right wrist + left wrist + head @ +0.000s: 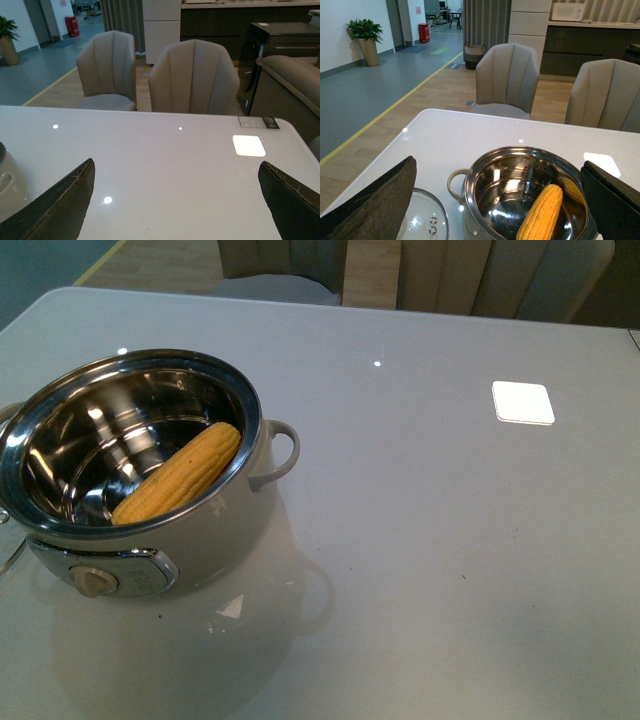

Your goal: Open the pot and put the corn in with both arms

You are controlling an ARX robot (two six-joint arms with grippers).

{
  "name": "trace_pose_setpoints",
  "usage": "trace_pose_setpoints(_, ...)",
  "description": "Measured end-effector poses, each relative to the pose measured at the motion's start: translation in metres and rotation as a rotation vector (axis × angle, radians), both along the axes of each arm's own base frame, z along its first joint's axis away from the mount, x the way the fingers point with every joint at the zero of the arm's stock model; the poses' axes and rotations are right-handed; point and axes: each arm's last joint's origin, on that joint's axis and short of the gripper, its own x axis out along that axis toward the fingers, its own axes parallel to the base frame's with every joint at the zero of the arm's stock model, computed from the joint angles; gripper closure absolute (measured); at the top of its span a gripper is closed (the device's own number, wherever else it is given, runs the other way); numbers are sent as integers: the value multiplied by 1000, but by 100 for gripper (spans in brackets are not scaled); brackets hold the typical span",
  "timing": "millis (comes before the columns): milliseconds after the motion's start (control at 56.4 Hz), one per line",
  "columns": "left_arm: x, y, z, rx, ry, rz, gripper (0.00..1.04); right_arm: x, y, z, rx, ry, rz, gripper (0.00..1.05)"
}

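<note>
The cream pot (pixel 215 540) stands uncovered at the table's left, steel inside showing. The yellow corn (pixel 182 473) leans inside it against the near-right wall. In the left wrist view the pot (pixel 485 172) and the corn (pixel 541 212) lie between and beyond the wide-apart fingers of my left gripper (pixel 497 200), which is open and holds nothing. A glass lid (pixel 422 220) lies flat on the table beside the pot. My right gripper (pixel 177 200) is open over bare table, with the pot's handle (pixel 7 182) at the frame's edge. Neither arm shows in the front view.
Grey table (pixel 430 540) with a bright light reflection (pixel 522 402) at the right. Upholstered chairs (pixel 192 80) stand along the far edge. A small label (pixel 258 122) lies near the far right corner.
</note>
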Motion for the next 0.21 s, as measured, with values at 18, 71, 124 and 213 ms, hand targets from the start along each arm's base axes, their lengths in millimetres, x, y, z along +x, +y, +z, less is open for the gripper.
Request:
trace_pose_setpoints(18, 0, 0, 0, 0, 0, 0, 7, 0, 0, 0, 0, 0, 0, 9)
trace_pose_setpoints(71, 0, 0, 0, 0, 0, 0, 7, 0, 0, 0, 0, 0, 0, 9)
trace_pose_setpoints(124, 0, 0, 0, 0, 0, 0, 7, 0, 0, 0, 0, 0, 0, 9)
trace_pose_setpoints(213, 0, 0, 0, 0, 0, 0, 7, 0, 0, 0, 0, 0, 0, 9)
